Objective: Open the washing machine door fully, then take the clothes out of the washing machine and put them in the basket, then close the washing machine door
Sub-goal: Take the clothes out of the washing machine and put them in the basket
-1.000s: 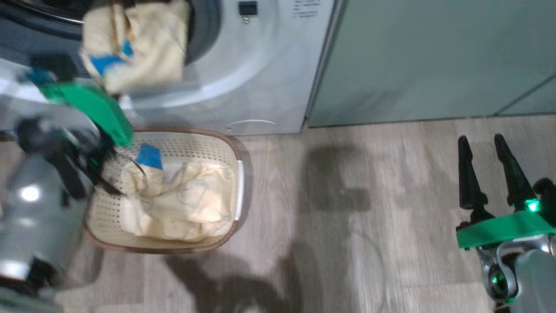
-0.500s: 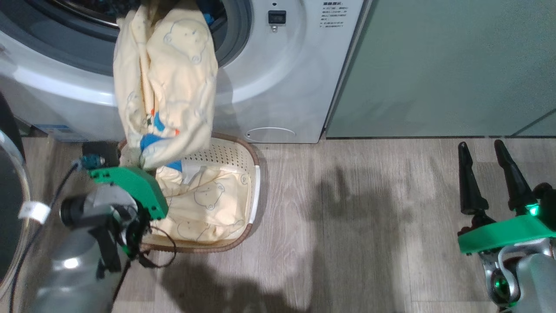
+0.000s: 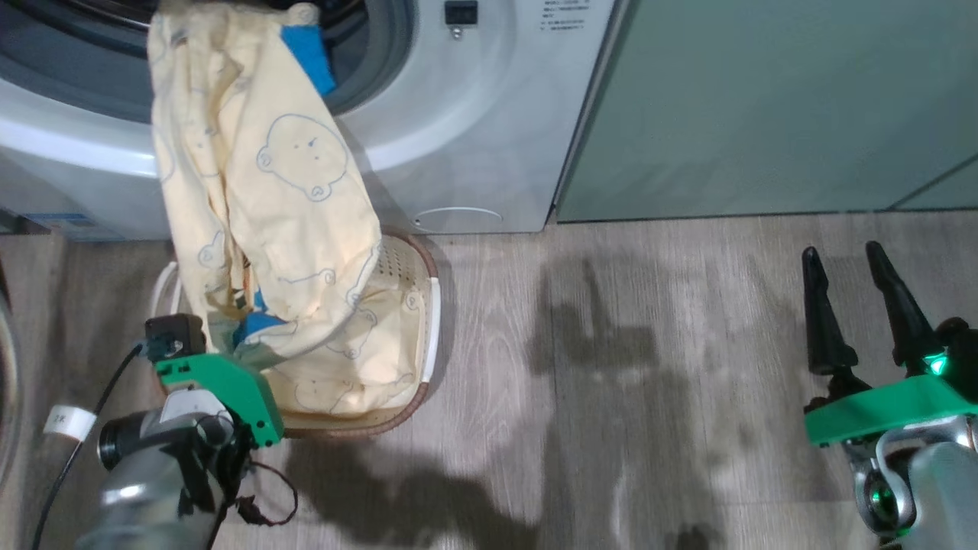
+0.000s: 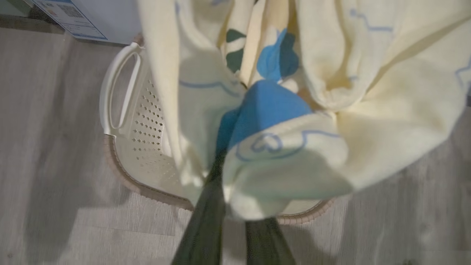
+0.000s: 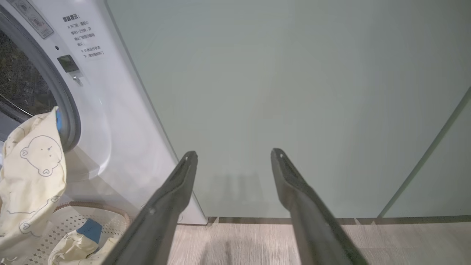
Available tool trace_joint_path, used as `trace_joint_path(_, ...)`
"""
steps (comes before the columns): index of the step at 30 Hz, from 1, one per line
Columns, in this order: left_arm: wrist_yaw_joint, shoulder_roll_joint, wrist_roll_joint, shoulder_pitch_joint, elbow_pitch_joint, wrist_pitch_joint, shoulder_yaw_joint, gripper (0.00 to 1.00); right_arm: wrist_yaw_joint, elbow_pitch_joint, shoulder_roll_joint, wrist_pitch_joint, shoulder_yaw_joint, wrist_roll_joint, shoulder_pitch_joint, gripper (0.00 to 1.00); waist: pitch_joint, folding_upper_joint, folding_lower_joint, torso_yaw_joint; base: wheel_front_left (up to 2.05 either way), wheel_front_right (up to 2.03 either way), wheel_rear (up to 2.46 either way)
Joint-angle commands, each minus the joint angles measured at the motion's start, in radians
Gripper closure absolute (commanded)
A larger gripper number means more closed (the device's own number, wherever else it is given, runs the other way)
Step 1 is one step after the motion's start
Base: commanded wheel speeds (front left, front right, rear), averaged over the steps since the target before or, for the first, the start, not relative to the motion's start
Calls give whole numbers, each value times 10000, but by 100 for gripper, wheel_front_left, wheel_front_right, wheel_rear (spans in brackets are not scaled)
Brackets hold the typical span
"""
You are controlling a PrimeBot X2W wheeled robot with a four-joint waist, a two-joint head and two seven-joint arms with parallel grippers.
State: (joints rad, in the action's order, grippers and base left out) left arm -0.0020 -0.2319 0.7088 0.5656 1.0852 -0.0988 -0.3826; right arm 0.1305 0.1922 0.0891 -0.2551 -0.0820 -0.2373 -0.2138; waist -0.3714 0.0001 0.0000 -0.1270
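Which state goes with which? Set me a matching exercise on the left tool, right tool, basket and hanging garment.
Things:
1. left tool
2. right tool
3. basket
4. hanging garment

States:
A. draped from the washing machine opening down toward the basket
B. open, above bare floor
C. shut on yellow cloth
D. on the floor, second garment inside

Pairs: 1-C, 2-B, 3-D, 4-A

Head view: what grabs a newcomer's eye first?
Yellow bear-print clothes hang from the washer mouth down over the basket, upper left. The left claw is shut on their lower end. The right claw stands open, lower right.
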Motion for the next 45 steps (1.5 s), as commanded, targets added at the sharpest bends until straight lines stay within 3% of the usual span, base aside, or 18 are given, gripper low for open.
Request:
trace_joint_path(1,-101,-204,108,322,377,-161,282,100,2,-359,179,-67,-178,-23,-292,0,-173,-1,0,-108,0,0,0)
trace_joint_path(8,-372,112,201,777,1588,106,186,100,2,-393,180,-67,-260,-45,-466,0,-595,-1,0,-364,0,0,0)
trace_joint_path(24,-200,19,316,1101,2018,609,110,100,2,-474,112,-67,-200,-54,-912,0,-1431,-1,0,-686,0,0,0)
trace_joint_path(25,-172,7,309,1114,2022,524,104,96,2,-466,107,-67,-194,-47,-926,0,-1435,-1,0,-690,0,0,0)
trace_joint_path(26,-144,6,314,1119,2026,448,107,77,2,-461,103,-67,-187,-40,-935,0,-1433,-1,0,-687,0,0,0)
trace_joint_path(27,-133,7,310,1119,2030,418,95,74,2,-458,97,-67,-182,-37,-942,0,-1431,-1,0,-687,0,0,0)
trace_joint_path(29,-134,11,316,1120,2036,387,80,57,2,-457,90,-67,-165,-30,-946,0,-1419,-1,0,-669,0,0,0)
trace_joint_path(30,-165,20,315,1106,2039,498,50,87,2,-455,88,-67,-164,-26,-946,0,-1409,-1,0,-663,0,0,0)
trace_joint_path(31,-203,25,310,1092,2042,653,11,100,2,-454,88,-67,-160,-25,-945,0,-1401,-1,0,-653,0,0,0)
trace_joint_path(45,-132,30,511,931,2054,1077,0,100,2,-433,111,-67,-148,-29,-974,0,-1380,-1,0,-618,0,0,0)
